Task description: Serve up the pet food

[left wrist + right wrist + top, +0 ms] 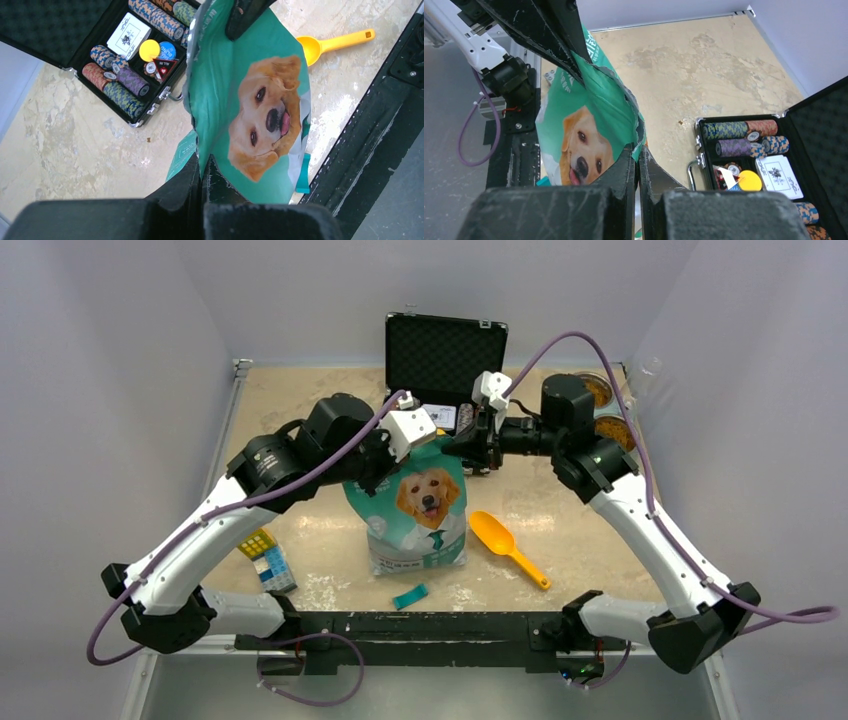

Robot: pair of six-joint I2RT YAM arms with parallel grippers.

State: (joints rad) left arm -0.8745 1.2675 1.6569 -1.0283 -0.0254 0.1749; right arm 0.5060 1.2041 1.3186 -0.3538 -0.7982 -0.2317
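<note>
Nearest us, close to the worktop's [300,420] near edge, lies a small teal strip [410,596]. A box of coloured squares [267,558] sits towards the near left corner. We cannot read any lettering on either.

The teal bag [415,515] stands upright in the middle of the worktop, its front facing the near edge. It shows a golden dog in a collar and tie. There are lines of white print along its top and lower panel, too small for us to read, so we can make out no brand. Just to its right lies a yellow scoop [507,543], bowl towards the bag and handle pointing at the near right corner.

Both arms meet at the bag's ragged top edge. The left gripper [202,167] has its jaws pressed together on that edge from the left. The right gripper [638,157] pinches the same edge from the right, its jaws likewise closed with only the bag film between them.

Behind the bag, at the far edge, a black case [445,350] stands open. It holds rows of poker chips [122,85], a white card deck [129,36] and a dark marker that seems to read "ALL IN".

At the far right corner, the pet food [602,392] shows as brown pellets in two metal bowls [600,377]. What is inside the bag is hidden from us.
</note>
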